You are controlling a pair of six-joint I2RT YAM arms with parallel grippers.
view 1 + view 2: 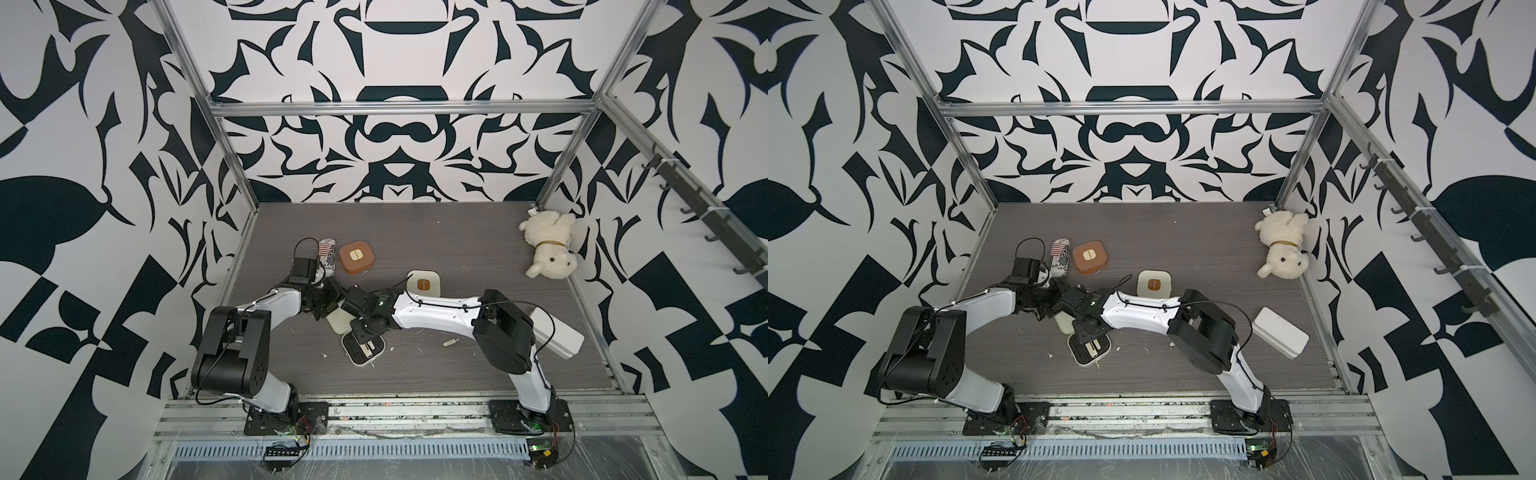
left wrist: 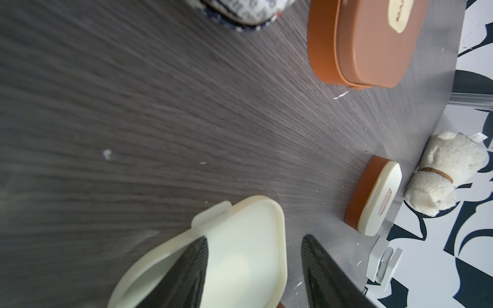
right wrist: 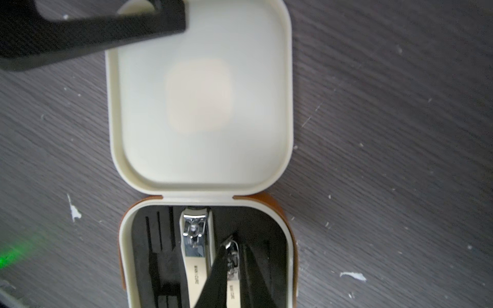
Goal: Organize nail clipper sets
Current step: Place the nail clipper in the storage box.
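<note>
On table [image 1: 457,249] | 3 cases [image 1: 356,257] [image 1: 424,284] [image 1: 337,323], 2 clippers [image 3: 196,256] [image 3: 232,288] | left gripper [image 2: 254,240] parted (astride lid [image 2: 240,266]) | right gripper [image 3: 234,245] pinching clipper

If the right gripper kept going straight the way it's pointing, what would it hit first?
The smaller nail clipper on the black insert of the open case; the right gripper straddles it, though depth is unclear.

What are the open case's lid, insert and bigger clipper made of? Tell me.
Lid: smooth cream plastic, apparently; soft sheen, moulded rim. Insert: matte black, slotted; foam or plastic, unclear. Bigger clipper: probably metal; mirror-bright chrome head, cream-coated lever.
</note>
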